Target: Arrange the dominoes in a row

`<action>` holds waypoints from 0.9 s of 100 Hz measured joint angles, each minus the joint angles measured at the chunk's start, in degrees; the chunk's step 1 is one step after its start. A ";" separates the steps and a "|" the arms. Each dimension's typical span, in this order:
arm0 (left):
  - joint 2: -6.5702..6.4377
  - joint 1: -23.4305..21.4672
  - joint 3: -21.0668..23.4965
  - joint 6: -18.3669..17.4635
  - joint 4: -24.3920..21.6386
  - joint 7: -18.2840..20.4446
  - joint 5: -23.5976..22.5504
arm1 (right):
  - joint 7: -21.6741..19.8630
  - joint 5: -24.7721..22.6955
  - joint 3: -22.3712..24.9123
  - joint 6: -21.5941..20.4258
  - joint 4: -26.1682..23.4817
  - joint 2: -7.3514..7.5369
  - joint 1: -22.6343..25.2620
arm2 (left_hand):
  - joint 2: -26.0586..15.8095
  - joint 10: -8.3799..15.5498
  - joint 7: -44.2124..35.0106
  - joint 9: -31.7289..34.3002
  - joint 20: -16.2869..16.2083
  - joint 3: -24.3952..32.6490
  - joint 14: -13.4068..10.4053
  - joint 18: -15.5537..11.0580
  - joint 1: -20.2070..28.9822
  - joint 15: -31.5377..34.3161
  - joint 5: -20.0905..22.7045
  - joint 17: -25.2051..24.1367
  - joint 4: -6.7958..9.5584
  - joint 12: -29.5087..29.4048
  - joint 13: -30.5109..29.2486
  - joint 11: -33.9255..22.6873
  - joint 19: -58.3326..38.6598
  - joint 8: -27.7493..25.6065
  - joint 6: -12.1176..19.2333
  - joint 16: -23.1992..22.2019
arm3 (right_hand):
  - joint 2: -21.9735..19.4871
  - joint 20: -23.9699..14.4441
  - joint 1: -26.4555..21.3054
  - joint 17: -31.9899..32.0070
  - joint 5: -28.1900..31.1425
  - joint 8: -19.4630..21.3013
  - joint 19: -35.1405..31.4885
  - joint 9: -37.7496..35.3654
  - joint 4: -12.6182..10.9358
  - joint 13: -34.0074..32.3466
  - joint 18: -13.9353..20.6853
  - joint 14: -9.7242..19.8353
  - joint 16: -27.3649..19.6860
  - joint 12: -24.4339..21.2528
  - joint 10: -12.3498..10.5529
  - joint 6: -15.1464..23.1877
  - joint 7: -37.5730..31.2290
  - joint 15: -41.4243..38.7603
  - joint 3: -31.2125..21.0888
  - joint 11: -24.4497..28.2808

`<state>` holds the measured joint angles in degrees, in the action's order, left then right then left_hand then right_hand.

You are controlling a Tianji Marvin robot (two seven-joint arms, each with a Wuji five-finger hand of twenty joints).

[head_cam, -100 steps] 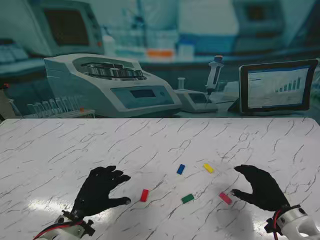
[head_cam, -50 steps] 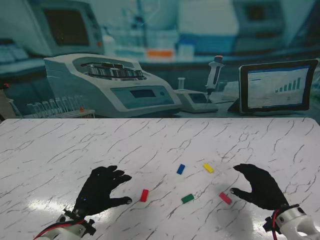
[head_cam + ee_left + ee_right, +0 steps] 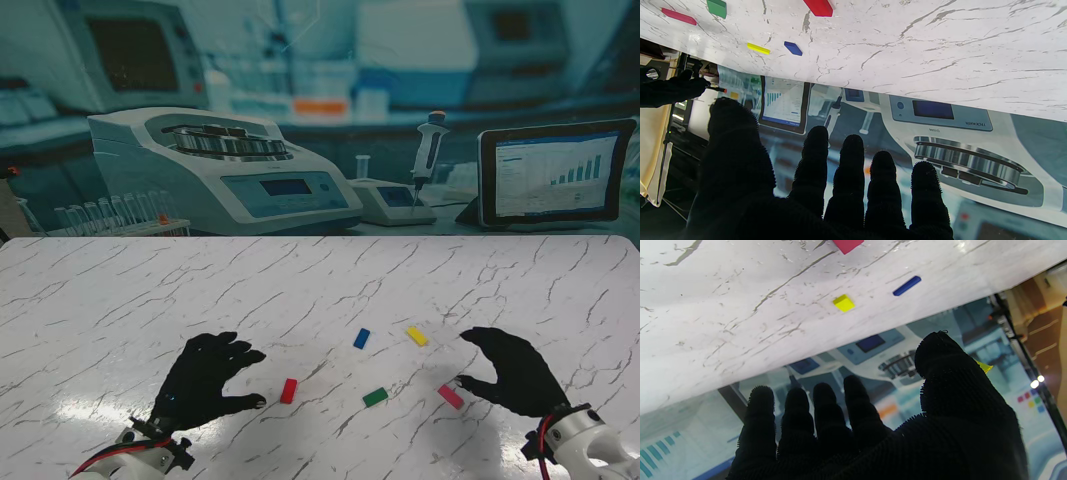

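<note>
White marbled desk with a lab-scene backdrop behind it; five dominoes lie flat and scattered mid-desk, none lined up, so I judge the row not started. Red domino sits just right of my left hand, close off the thumb tip but apart from it. Pink domino lies just left of my right hand, beside the thumb, contact too close to call. Green is between the two hands, blue and yellow farther from me, near each other. Both hands hover palm down, fingers spread, holding nothing; the wrist views confirm bare fingers with the desk beyond them. Risks as I see them: pieces are thin and flat on a glossy top, so a thumb coming in low would likely skid one away rather than lift it. The thick black glove fingers hide a small piece at contact, so a pinch could miss or flip it. Pink is close enough that a sideways drift of the right hand could knock it. Any stood-up piece could topple its neighbours.
</note>
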<state>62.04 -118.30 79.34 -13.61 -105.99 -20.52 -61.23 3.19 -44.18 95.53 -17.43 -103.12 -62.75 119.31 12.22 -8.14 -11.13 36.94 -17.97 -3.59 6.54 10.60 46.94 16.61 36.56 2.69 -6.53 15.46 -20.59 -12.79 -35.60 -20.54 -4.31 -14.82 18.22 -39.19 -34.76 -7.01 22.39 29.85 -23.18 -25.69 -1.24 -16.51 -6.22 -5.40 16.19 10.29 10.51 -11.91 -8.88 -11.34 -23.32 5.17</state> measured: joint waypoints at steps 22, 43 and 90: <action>-0.01 -0.19 0.00 0.06 0.07 -0.08 -0.17 | -0.97 0.21 -2.13 -0.42 0.98 0.43 -2.20 | 0.00 0.00 -0.20 0.00 0.00 0.00 0.00 0.00 0.00 0.00 0.00 0.02 0.00 0.00 0.00 -0.01 0.00 0.00 0.00 0.00 | 0.00 0.00 -0.61 0.00 0.00 0.00 0.00 0.00 0.00 0.00 0.00 0.11 0.00 0.00 -0.43 0.08 0.00 0.00 0.00 0.00; -0.03 -0.50 -0.02 0.24 0.03 -0.12 -0.22 | -1.75 -0.77 -4.71 -0.93 0.94 0.92 -4.00 | 0.00 0.00 -0.27 0.00 0.00 0.00 0.00 -0.01 0.00 0.01 0.00 0.05 0.00 0.00 0.00 -0.01 0.00 0.00 0.00 0.00 | 0.00 0.00 -0.61 -0.05 0.00 0.00 0.00 0.00 0.00 0.00 0.00 0.15 0.00 0.00 -0.45 0.09 0.00 -0.46 0.00 0.00; -0.04 -1.73 0.53 0.97 -0.56 -0.42 -0.99 | -6.47 -4.08 -13.60 -3.27 -0.84 2.68 -8.64 | 0.00 0.00 -0.28 0.01 0.00 0.00 0.00 -0.01 0.00 0.01 0.00 0.10 0.00 0.00 -0.01 -0.02 0.00 0.00 0.00 0.00 | 0.19 0.00 -1.33 -1.00 -0.02 0.00 -0.07 0.00 0.00 0.00 0.00 0.20 0.00 -0.05 -0.49 0.22 0.00 -1.50 -0.38 0.00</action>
<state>62.00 -120.03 79.87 -12.63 -106.55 -20.94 -62.23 -3.27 -48.26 81.93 -20.70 -103.96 -60.08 110.68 12.22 -8.13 -11.41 36.94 -17.97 -3.58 6.54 10.58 46.94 16.62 36.56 2.79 -6.53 15.46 -20.60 -12.81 -35.60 -20.54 -4.31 -14.82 18.42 -39.19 -36.10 -8.01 22.37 29.85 -23.26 -25.69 -1.24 -16.51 -6.22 -5.20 16.19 10.24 10.02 -11.69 -8.88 -12.84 -23.70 5.17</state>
